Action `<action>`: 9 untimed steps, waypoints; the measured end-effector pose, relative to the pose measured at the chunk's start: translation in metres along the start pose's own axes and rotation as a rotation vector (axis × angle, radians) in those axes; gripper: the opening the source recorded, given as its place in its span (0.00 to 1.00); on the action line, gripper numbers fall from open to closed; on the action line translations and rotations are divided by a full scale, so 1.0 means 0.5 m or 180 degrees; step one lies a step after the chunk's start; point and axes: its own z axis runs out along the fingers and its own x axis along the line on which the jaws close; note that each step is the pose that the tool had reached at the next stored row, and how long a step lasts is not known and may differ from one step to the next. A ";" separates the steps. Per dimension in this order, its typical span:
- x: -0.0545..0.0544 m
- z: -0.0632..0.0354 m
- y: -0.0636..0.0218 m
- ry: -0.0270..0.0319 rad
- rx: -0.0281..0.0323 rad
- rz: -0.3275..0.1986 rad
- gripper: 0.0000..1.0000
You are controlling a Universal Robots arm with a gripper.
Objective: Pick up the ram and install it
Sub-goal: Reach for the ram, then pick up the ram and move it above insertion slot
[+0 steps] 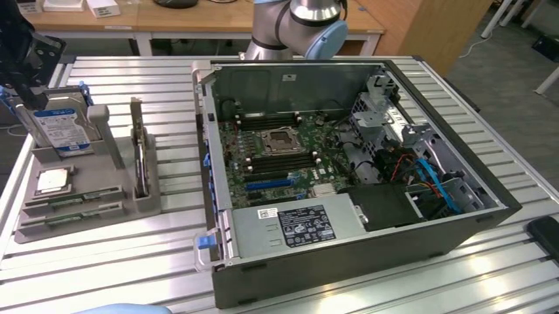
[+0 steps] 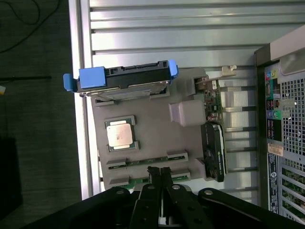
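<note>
1. two green memory boards are lying flat in neighbouring slots of the grey holder (image 2: 157, 138): we are seeing the first ram stick (image 2: 145, 161) and the second ram stick (image 2: 136, 180) both seated there.
2. we are hovering the gripper (image 2: 159, 174) above them, its jaws slightly open and pinching nothing, with the tips overlapping the second ram stick in the wrist view.
3. we are also seeing the hard drive (image 1: 61, 127) standing upright in the holder, the processor chip (image 1: 52, 180) lying between it and the ram, and the expansion card (image 1: 137, 154) standing on edge along the side nearest the case.
4. we are seeing the open computer case (image 1: 349, 255) sitting on the slatted table (image 1: 114, 261), on the exterior view's right of the holder, with black memory slots (image 1: 262, 120) flanking the cpu socket (image 1: 281, 139).
</note>
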 end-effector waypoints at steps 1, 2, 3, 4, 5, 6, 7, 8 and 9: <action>0.000 0.000 0.000 0.0000 0.0000 0.0000 0.11; 0.000 0.000 0.000 0.0000 0.0000 0.0000 0.11; 0.000 0.000 0.000 0.0000 0.0000 0.0000 0.10; 0.000 0.000 0.000 0.0000 0.0000 0.0000 0.10; 0.000 0.000 0.000 0.0000 0.0000 0.0000 0.10; 0.000 0.000 0.000 0.0000 0.0000 0.0000 0.10; 0.000 0.000 0.000 0.0000 0.0000 0.0000 0.10; 0.000 0.000 0.000 0.0000 0.0000 0.0000 0.10; 0.000 0.000 0.000 0.0000 0.0000 0.0000 0.10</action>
